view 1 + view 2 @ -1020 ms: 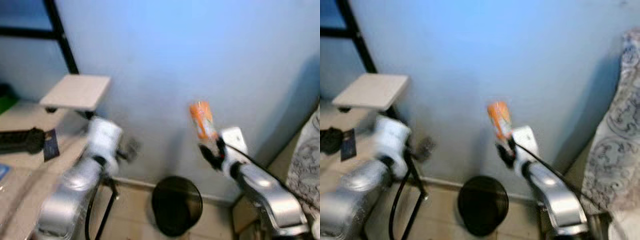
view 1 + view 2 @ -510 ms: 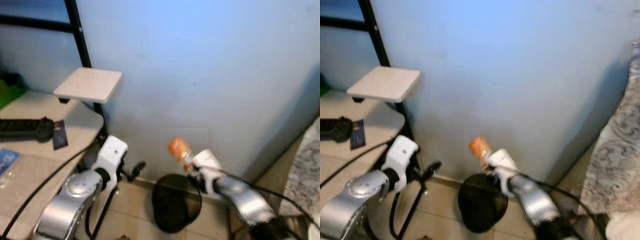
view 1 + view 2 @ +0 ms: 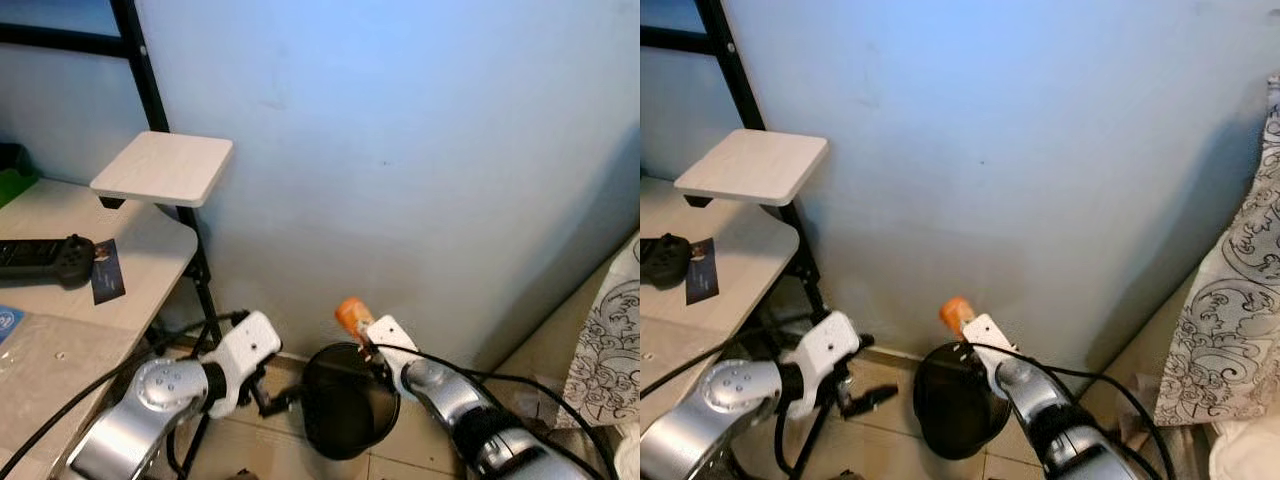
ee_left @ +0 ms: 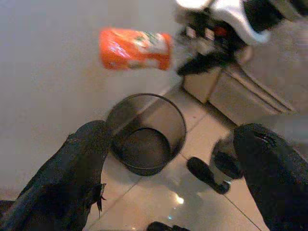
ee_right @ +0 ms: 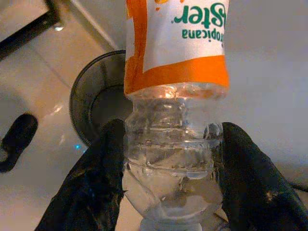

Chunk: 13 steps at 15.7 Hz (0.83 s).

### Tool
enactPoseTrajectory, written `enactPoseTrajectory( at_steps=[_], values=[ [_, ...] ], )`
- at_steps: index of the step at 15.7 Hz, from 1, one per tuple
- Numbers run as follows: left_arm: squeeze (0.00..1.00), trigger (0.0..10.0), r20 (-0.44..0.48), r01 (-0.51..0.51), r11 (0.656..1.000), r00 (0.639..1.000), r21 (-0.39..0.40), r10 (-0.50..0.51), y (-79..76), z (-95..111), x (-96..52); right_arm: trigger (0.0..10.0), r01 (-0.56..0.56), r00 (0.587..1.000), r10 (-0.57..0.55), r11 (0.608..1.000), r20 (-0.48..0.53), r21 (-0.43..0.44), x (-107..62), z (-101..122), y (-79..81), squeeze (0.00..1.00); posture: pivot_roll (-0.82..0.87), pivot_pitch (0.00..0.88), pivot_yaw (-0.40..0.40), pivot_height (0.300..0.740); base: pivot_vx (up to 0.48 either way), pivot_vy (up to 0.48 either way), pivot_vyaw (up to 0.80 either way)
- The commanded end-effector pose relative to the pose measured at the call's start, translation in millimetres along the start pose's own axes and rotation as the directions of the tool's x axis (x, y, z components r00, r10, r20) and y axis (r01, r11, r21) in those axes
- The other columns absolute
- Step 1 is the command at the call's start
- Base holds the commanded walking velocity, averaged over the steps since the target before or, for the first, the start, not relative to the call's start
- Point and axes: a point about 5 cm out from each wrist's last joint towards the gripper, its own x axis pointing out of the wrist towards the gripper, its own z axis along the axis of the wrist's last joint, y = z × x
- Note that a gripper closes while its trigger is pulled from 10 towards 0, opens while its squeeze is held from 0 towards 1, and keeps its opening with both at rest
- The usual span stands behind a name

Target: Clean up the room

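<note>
Pinching a clear plastic bottle with an orange label (image 5: 173,106) between its 2 black fingers (image 5: 91,192), the right gripper (image 3: 372,352) holds it over the round black wire-mesh bin (image 3: 345,400) by the pale blue wall (image 3: 400,150). Beside the bin, the left gripper (image 4: 178,159) hangs low with fingers spread, apparently holding nothing.

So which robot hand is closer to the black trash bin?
The right. The right gripper holds the orange-labelled bottle just over the rim of the black trash bin. The left gripper hovers beside the bin, jaws open.
</note>
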Motion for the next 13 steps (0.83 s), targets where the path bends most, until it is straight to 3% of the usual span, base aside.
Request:
enactPoseTrajectory(
  at_steps=[1, 2, 3, 4, 5, 12, 13],
  values=[
    [0.0, 10.0, -0.012, 0.018, 1.0, 1.0, 0.02, -0.018, -1.9, -1, 0.7, 10.0, 0.019, 1.0, -0.02, 1.0, 0.014, 0.013, 0.7, 4, -1.8, 0.0, 0.05, 0.0, -0.028, 0.74, 0.0, 0.0, 0.0],
    [0.0, 10.0, -0.015, 0.023, 0.999, 1.0, 0.025, -0.022, -2.5, -2, 0.8, 10.0, 0.027, 0.999, -0.027, 0.999, 0.02, 0.02, 1.3, 6, -0.9, 0.0, 0.05, 0.0, -0.029, 0.74, 0.0, 0.0, 0.0],
    [0.0, 10.0, -0.014, 0.027, 0.999, 1.0, 0.027, -0.027, -2.5, -2, 0.8, 10.0, 0.024, 0.999, -0.025, 0.999, 0.025, 0.031, 2.0, 9, 1.1, 0.52, 0.05, 0.0, -0.028, 0.74, 0.0, 0.0, 0.0],
    [0.0, 10.0, -0.014, 0.03, 0.999, 0.999, 0.032, -0.029, -2.0, -1, 1.0, 10.0, 0.017, 0.999, -0.019, 0.999, 0.033, 0.036, 2.8, 12, 4.0, 0.96, 0.05, 0.0, -0.028, 0.74, 0.0, 0.0, 0.0],
    [0.0, 10.0, -0.013, 0.029, 0.999, 1.0, 0.035, -0.029, -1.6, -1, 1.2, 10.0, 0.011, 0.999, -0.012, 0.999, 0.038, 0.04, 3.2, 13, 6.3, 1.0, 0.05, 0.0, -0.027, 0.74, 0.0, 0.0, 0.0],
    [0.0, 10.0, -0.01, 0.024, 0.999, 1.0, 0.044, -0.024, 0.2, 0, 2.1, 10.0, -0.001, 0.999, -0.001, 0.998, 0.034, 0.066, 4.5, 11, 9.7, 1.0, 0.04, 0.0, -0.022, 0.74, 0.0, 0.0, 0.0],
    [0.0, 10.0, -0.007, 0.021, 0.999, 1.0, 0.045, -0.021, 0.6, 0, 2.3, 10.0, -0.007, 0.999, 0.005, 0.997, 0.039, 0.073, 4.5, 12, 9.5, 0.91, 0.04, 0.0, -0.021, 0.74, 0.0, 0.0, 0.0]
  ],
)
